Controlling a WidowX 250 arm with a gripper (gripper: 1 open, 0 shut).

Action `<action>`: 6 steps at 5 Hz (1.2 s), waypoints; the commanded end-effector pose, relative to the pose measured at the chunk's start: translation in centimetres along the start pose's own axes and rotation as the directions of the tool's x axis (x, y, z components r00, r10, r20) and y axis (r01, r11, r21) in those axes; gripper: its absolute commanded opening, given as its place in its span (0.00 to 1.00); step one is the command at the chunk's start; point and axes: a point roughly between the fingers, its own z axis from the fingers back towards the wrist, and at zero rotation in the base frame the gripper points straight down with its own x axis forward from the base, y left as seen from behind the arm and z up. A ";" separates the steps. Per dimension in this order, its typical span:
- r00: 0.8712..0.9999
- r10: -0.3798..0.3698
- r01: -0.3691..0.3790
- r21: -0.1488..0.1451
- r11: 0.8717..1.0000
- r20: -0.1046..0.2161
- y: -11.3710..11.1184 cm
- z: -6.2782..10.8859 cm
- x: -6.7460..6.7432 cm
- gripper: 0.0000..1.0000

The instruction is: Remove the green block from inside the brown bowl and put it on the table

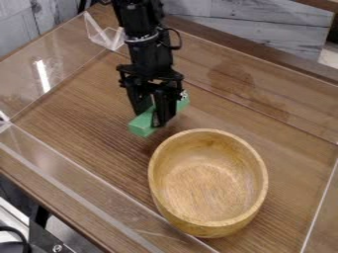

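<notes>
Near bench's middle, toward its left edge: green block, outside bowl, just beside its rim. End effector closed on block, fingers either side. Bowl sits at bench's near edge, empty.

Tool shut on green block, beside brown bowl.
</notes>
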 end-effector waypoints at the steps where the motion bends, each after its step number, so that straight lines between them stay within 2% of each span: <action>1: 0.999 -0.010 0.010 0.012 1.000 0.040 0.0 1.3 0.8 0.00; 6: 0.999 -0.011 0.012 -0.020 1.000 0.036 0.2 1.4 1.6 0.00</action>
